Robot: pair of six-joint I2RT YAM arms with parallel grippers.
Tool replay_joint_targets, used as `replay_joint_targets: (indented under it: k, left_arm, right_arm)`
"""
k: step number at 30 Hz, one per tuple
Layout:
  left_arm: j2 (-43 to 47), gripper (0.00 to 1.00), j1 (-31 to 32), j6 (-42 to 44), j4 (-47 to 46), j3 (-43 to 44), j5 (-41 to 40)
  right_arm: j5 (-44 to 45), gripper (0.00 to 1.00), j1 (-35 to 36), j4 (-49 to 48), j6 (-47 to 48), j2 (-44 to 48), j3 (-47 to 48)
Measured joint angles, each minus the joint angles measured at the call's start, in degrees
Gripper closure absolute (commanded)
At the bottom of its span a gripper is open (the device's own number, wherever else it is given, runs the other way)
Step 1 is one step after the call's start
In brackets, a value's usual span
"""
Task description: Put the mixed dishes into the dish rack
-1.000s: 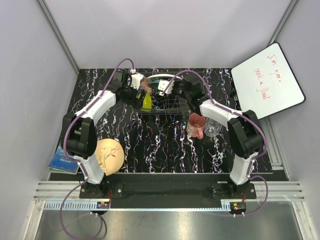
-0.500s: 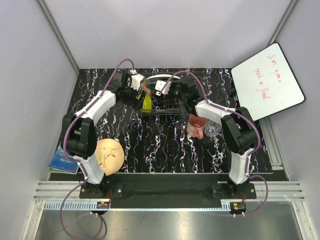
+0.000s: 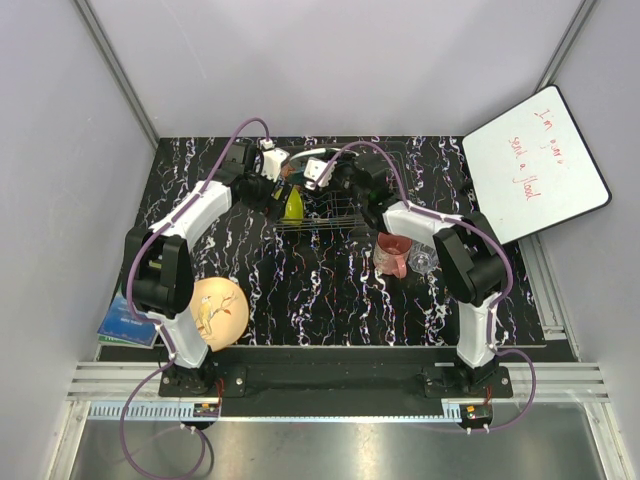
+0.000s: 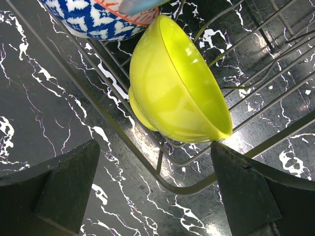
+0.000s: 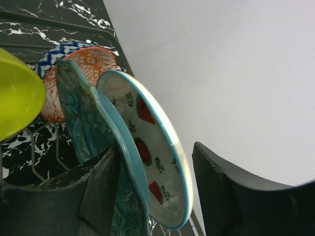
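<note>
The right tool (image 5: 155, 150) has just sprung apart and grips nothing. The white plate with red slices (image 5: 152, 162) stands between its jaws, leaning on the teal plate (image 5: 78, 108) in the dish rack (image 3: 340, 215). Placed, I judge; the pink mug (image 3: 392, 252) waits on the worktop (image 3: 300, 290).

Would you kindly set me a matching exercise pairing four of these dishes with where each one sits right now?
Dishes:
1. yellow bowl
2. peach plate
3. pink mug
4. plate with red slices

Places:
A. on the table beside the clear glass
B. standing on edge next to the teal plate
C. tipped on its side in the rack, by the patterned bowl
D. at the table's near-left corner

Pairs: 1-C; 2-D; 3-A; 4-B
</note>
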State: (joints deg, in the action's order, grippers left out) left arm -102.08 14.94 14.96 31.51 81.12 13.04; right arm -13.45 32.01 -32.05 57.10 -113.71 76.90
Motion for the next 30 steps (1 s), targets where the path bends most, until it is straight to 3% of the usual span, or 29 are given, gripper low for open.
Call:
replay_joint_targets:
  k: [3, 4, 20, 26, 30]
  left_arm:
    - [0.0, 0.01, 0.0, 0.1, 0.0, 0.0, 0.0]
    - [0.0, 0.01, 0.0, 0.1, 0.0, 0.0, 0.0]
    - [3.4, 0.01, -0.4, 2.6, 4.5, 0.4, -1.7]
    - [8.3, 0.01, -0.4, 4.8, 14.5, 2.4, -1.6]
    - [17.9, 0.01, -1.1, 9.8, 21.7, 1.1, -0.4]
  right_arm:
    - [1.0, 0.23, 0.1, -1.4, 0.7, 0.1, -0.3]
    - [1.3, 0.01, 0.2, -1.7, 1.0, 0.2, -0.5]
    - [12.1, 0.00, 4.7, -3.8, 3.7, 18.7, -13.1]
    - [20.5, 0.00, 6.2, 1.4, -3.0, 22.6, -13.4]
    - [25.0, 0.00, 6.5, 9.4, -9.6, 24.4, -11.0]
